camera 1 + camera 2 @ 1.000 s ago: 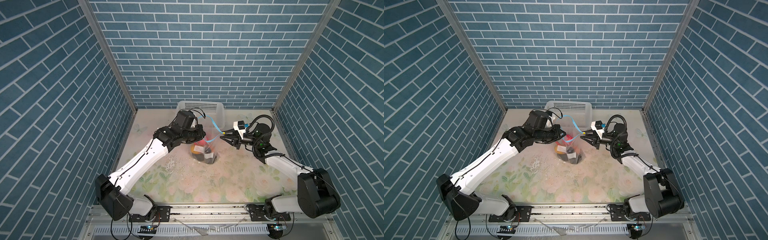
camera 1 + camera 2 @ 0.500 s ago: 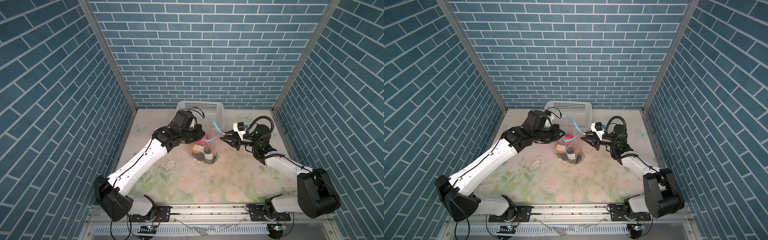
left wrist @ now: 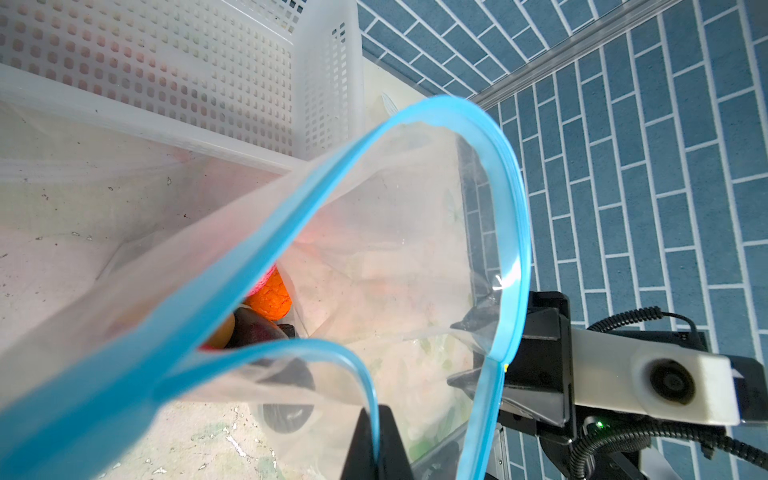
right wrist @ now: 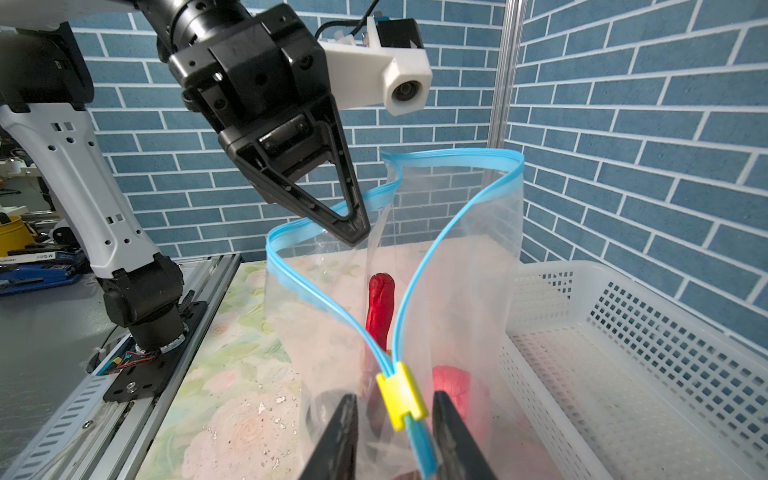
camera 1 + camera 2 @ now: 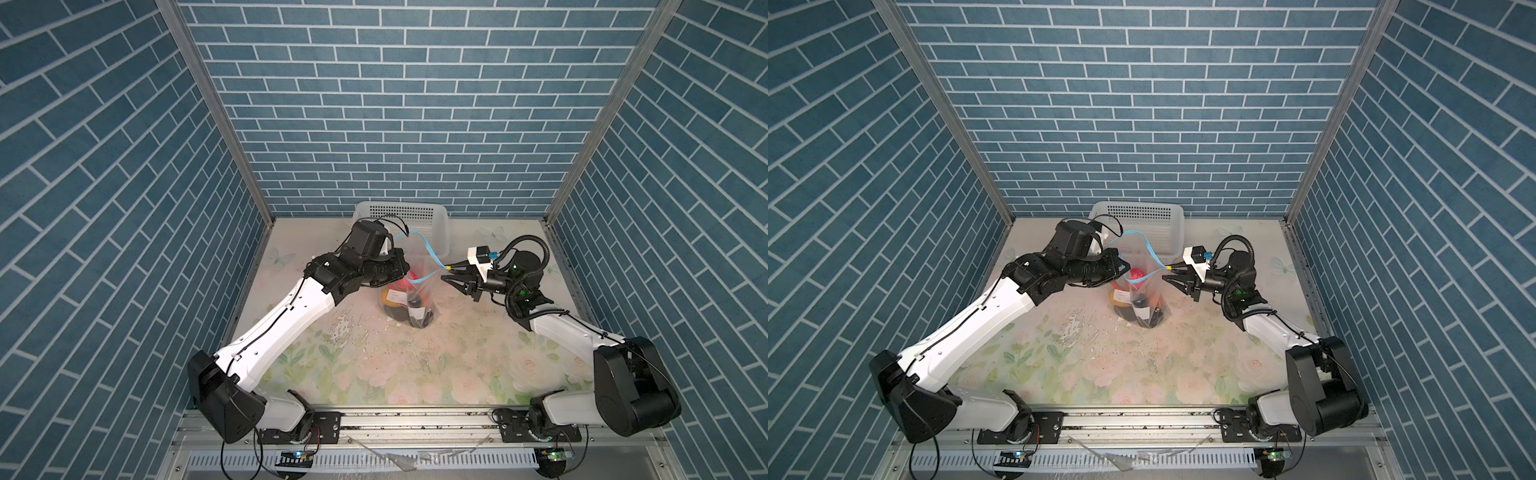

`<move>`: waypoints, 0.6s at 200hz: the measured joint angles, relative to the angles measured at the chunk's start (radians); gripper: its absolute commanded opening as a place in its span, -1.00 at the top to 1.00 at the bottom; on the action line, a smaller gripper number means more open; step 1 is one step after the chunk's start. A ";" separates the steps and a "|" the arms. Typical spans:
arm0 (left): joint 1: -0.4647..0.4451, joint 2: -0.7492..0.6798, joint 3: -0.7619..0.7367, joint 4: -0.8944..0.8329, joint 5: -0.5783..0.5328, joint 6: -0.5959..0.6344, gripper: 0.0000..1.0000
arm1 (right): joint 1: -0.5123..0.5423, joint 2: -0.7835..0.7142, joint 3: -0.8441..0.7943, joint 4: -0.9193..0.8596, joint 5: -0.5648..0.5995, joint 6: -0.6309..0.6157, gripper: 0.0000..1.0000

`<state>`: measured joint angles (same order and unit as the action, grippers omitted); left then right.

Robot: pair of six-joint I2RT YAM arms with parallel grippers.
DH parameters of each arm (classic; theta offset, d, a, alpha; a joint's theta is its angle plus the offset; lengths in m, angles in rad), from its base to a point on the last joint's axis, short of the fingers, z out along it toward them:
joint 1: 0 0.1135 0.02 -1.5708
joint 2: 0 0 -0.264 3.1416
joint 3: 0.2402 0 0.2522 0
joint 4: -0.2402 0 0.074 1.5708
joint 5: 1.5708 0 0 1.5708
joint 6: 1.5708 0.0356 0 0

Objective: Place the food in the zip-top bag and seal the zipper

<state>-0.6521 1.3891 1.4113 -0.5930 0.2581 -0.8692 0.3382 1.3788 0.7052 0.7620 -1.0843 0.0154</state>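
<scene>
The bag (image 5: 417, 286), food (image 5: 409, 312) inside, stands on the tabletop (image 5: 415, 365) with the left end effector (image 4: 355, 232) clenched on the zipper (image 4: 453, 160) and the right end effector (image 4: 392, 401) released around the yellow tab (image 4: 401, 395), which may slip free if the floppy strip sags.

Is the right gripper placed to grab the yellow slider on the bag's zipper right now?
Probably yes. The yellow slider sits between the open fingers of the right gripper with nothing in between, and the left gripper pinches the rim of the bag, holding it up.
</scene>
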 measured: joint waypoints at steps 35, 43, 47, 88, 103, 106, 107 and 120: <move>0.000 -0.001 0.000 0.000 0.000 -0.005 1.00 | 0.000 0.003 -0.003 0.014 0.000 0.013 0.65; 0.000 -0.002 0.000 0.000 0.000 -0.006 1.00 | -0.001 0.003 -0.005 0.017 0.000 0.012 0.72; 0.000 -0.003 0.000 0.000 0.000 -0.006 1.00 | -0.001 0.003 -0.006 0.017 0.000 0.015 0.76; 0.000 -0.005 0.000 0.000 -0.003 -0.008 1.00 | -0.003 -0.010 -0.009 -0.019 0.001 0.002 1.00; 0.000 -0.006 0.000 0.000 -0.005 -0.008 1.00 | -0.004 -0.033 -0.005 -0.073 0.003 -0.022 1.00; 0.000 -0.007 0.000 -0.001 -0.006 -0.008 1.00 | -0.004 -0.037 -0.003 -0.085 0.003 -0.027 1.00; 0.000 -0.007 0.000 -0.001 -0.006 -0.008 1.00 | -0.004 -0.039 -0.002 -0.091 0.003 -0.028 1.00; 0.001 -0.012 -0.001 -0.002 -0.008 -0.009 1.00 | -0.005 -0.056 0.013 -0.142 0.004 -0.054 1.00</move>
<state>-0.6514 1.3773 1.4101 -0.5949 0.2504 -0.8780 0.3336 1.3228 0.7185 0.6197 -1.0805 -0.0383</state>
